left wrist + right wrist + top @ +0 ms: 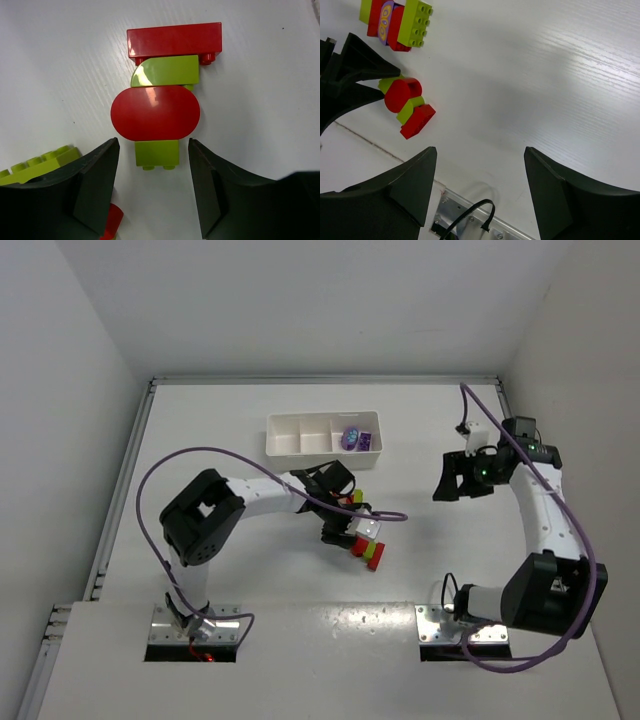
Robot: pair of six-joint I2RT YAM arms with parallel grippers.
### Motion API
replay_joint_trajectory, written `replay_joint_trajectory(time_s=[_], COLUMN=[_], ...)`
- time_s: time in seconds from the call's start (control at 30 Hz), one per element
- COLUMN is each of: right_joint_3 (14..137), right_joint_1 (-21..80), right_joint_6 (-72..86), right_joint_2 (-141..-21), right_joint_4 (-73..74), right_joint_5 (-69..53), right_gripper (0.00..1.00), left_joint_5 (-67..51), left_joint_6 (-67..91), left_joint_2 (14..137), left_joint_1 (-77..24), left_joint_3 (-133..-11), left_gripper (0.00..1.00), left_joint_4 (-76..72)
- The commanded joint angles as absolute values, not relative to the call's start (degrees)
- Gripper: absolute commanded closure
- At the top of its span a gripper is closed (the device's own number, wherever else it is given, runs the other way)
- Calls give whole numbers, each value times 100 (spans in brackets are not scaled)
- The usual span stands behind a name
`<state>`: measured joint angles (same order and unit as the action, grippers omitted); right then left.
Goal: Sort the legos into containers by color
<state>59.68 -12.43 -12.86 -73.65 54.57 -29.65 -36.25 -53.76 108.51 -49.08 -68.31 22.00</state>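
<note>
A stuck-together lego stack [155, 112] lies on the table: a red brick [174, 41], a yellow-green rounded piece [165, 71], a red oval and a small yellow-green brick [156, 153]. It also shows in the top view [366, 548] and in the right wrist view [407, 105]. My left gripper [154, 145] [338, 525] is open, with its jaws either side of the small brick's near end and not touching it. A second cluster of yellow-green, red and purple legos [395, 20] lies beside it. The white tray [322, 452] holds purple legos [358, 439] in its right compartment. My right gripper [480, 150] [455, 477] is open and empty, raised at the right.
A yellow-green brick [40, 162] and a red piece [112, 220] sit under my left finger. The tray's left and middle compartments show no legos. A purple cable [385, 515] trails past the legos. Walls close the table on three sides.
</note>
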Motion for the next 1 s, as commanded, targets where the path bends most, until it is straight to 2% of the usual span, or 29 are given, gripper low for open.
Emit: replay_joint_trajectory(time_s=[0.0, 0.1, 0.17, 0.2, 0.3, 0.4, 0.53, 0.77, 0.97], right_joint_3=[6301, 6302, 6363, 6363, 6425, 6425, 6486, 6802, 7172], right_joint_1=[-1310, -1310, -1310, -1310, -1310, -1248, -1248, -1195, -1082], right_joint_6=[-1362, -1362, -1362, -1362, -1538, -1695, -1889, -2433, -2540], right_joint_2=[-7427, -7479, -7479, -7479, -7602, -7655, -7987, -8822, -9579], right_joint_4=[5624, 5625, 5625, 5677, 5861, 5941, 6300, 6776, 7049], right_joint_5=[-3173, -3287, -3287, -3348, -3480, -3761, -4472, -6457, -7311], right_gripper=[28, 28, 28, 28, 28, 28, 26, 21, 21], left_joint_5=[-3753, -3700, -3647, -3647, -3647, -3647, -3753, -3937, -3938], left_joint_6=[-5643, -5643, -5581, -5581, -5528, -5467, -5108, -4123, -3929], left_joint_2=[10916, 10969, 11039, 11100, 11162, 11162, 10987, 9836, 9107], left_joint_1=[-4966, -4966, -4966, -4966, -4966, -4966, -4799, -4482, -4587], left_joint_3=[-7049, -7049, -7102, -7102, -7154, -7207, -7146, -6540, -6469], left_gripper=[37, 37, 40, 47, 57, 61, 74, 77, 78], left_joint_4=[2285, 2285, 2285, 2285, 2285, 2285, 2041, 1372, 1318])
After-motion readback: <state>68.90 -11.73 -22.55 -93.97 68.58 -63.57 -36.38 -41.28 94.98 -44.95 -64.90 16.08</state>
